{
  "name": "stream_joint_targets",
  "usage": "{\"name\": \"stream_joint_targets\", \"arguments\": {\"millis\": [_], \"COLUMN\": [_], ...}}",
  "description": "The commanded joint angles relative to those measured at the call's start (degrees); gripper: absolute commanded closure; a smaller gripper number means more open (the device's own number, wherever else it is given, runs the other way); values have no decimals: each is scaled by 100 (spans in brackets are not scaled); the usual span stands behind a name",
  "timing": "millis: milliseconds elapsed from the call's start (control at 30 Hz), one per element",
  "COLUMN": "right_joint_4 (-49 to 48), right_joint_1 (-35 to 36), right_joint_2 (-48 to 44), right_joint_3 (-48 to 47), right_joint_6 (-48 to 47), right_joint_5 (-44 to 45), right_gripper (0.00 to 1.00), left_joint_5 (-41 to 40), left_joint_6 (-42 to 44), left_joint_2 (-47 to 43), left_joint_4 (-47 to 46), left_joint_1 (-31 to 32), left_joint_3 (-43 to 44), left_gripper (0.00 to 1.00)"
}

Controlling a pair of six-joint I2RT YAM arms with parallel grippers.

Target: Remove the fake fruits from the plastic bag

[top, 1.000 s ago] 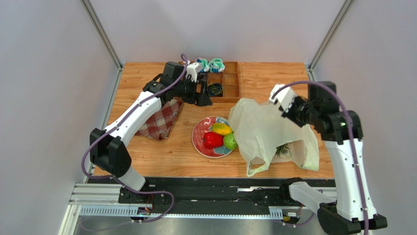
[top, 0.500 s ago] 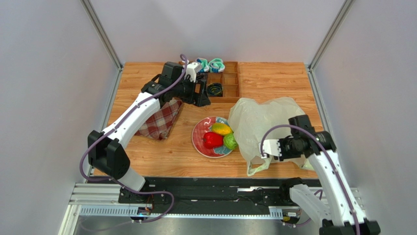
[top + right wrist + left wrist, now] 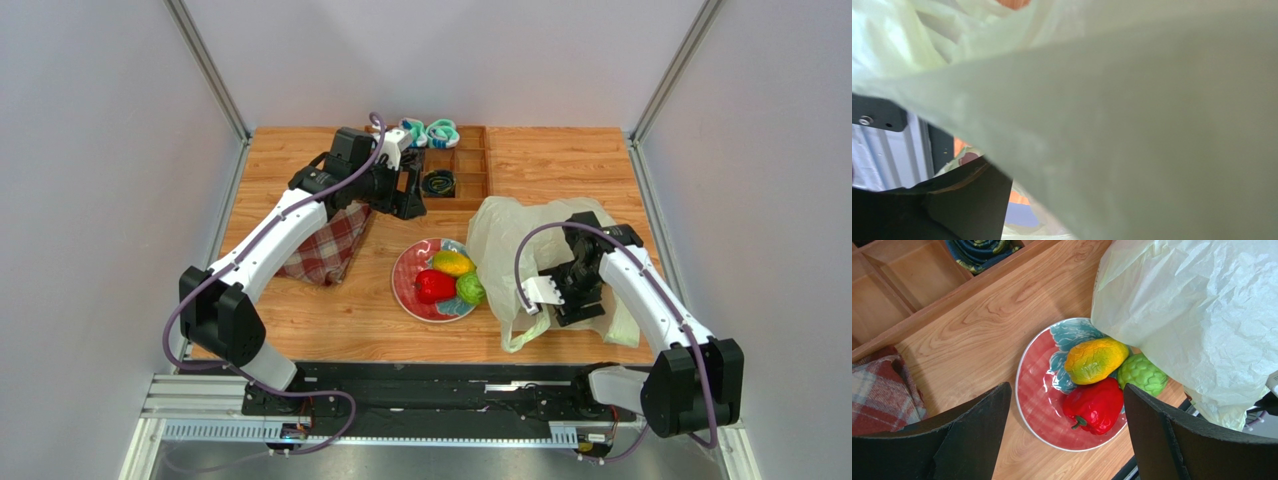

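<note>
A red bell pepper, a yellow mango and a green round piece lie together on the red plate. The cream plastic bag lies slumped just right of the plate, its edge over the plate's rim. My left gripper hovers open up behind the plate, holding nothing. My right gripper sits low on the bag's near side. In the right wrist view the bag's film hides all but one finger.
A wooden organiser tray stands at the back with dark rolled socks in one compartment and teal-and-white socks on its far edge. A red-and-white plaid cloth lies left of the plate.
My right arm has swung down from above the bag to its near side, and the bag has slumped flatter. The left arm has hardly moved.
</note>
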State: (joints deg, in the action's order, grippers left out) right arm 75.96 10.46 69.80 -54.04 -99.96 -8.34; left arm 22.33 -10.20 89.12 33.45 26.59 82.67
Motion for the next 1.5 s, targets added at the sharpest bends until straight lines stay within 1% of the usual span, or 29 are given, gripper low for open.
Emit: {"name": "stream_joint_targets", "arguments": {"millis": [0, 133, 167, 233, 267, 300, 333, 367, 433, 467, 533, 567, 600, 633, 733, 833, 900, 967, 1000, 1067, 1100, 1133, 1167, 1200, 1233, 1267, 1367, 1433, 1467], "right_joint_4": [-494, -1758, -2413, -3032, -3496, -3544, -3519, -3196, -2485, -1594, -728, -45, 232, 739, 1453, 1763, 1808, 1791, 1703, 1195, 897, 468, 411, 454, 707, 848, 965, 354, 140], "right_joint_1": [61, 149, 158, 149, 167, 167, 167, 141, 44, 18, 18, 18, 9, 26, 26, 26, 26, 26, 26, 35, 35, 44, 27, 26, 0, -35, -44, -44, -70], "right_joint_2": [86, 95, 86, 121, 165, 183, 166, 78, -71, -281, -519, -816, -967, -1273, -1914, -2495, -2646, -2604, -2516, -2060, -1823, -1238, -893, -524, 167, 487, 1149, 1019, 948], "right_joint_3": [217, 1173, 1324, 1632, 1851, 1862, 1801, 1487, 986, 452, -60, -463, -606, -721, -976, -1091, -1143, -1309, -1485, -2380, -2731, -3622, -4066, -4627, -5103, -5925, -6478, -6278, -6155], "right_joint_6": [-707, -823, -823, -858, -858, -867, -623, -482, -218, -182, -208, -251, -269, -304, -480, -559, -244, 229, 1006, 1975, 3529, 4154, 4787, 5272, 6033, 6311, 7296, 7796, 8295], "right_joint_5": [51, 280, 280, 376, 464, 569, 718, 720, 527, 396, -43, -202, -508, -624, -862, -985, -1222, -1607, -1792, -2222, -2251, -2251, -2347, -2487, -2715, -3291, -4285, -4535, -4815], "right_gripper": [26, 26, 26, 29, 34, 54, 65, 79, 86, 90, 96, 100, 100, 100, 100, 100, 100, 100, 100, 100, 100, 100, 100, 100, 100, 100, 100, 100, 100], "left_joint_5": [-79, -167, -167, -167, -167, -167, -176, -185, -220, -211, -167, -141, -106, -88, -44, 17, 105, 192, 237, 281, 272, 272, 290, 290, 298, 299, 325, 281, 237], "left_joint_6": [211, 281, 281, 299, 316, 325, 351, 378, 387, 378, 308, 290, 264, 238, 176, 115, 18, -70, -114, -123, -114, -114, -123, -123, -123, -123, -35, 96, 149], "left_joint_2": [-62, -70, -79, -97, -97, -105, -123, -158, -202, -211, -194, -176, -141, -106, 35, 219, 342, 465, 501, 571, 589, 615, 711, 764, 825, 948, 1098, 1125, 1125], "left_joint_4": [-41, -14, -14, -5, 12, 30, 73, 74, 65, 48, -23, -49, -58, -58, -49, -14, -32, -49, -41, 3, 3, 12, 12, 12, 21, 56, 135, 197, 240], "left_joint_1": [4, 4, 4, 4, 4, 4, 4, 4, 4, 4, 4, 4, 4, 4, 4, 4, 4, 4, 4, 4, 4, 4, 4, 4, 4, 4, 4, 4, 4], "left_joint_3": [-50, -41, -58, -50, -50, -41, -23, -32, -67, -76, -120, -111, -68, -41, 134, 319, 416, 477, 556, 618, 653, 680, 697, 767, 829, 890, 1171, 1330, 1365], "left_gripper": [9, 9, 9, 9, 9, 9, 9, 9, 9, 9, 9, 9, 9, 9, 9, 9, 9, 9, 9, 9, 9, 9, 9, 9, 9, 9, 9, 9, 9]}}
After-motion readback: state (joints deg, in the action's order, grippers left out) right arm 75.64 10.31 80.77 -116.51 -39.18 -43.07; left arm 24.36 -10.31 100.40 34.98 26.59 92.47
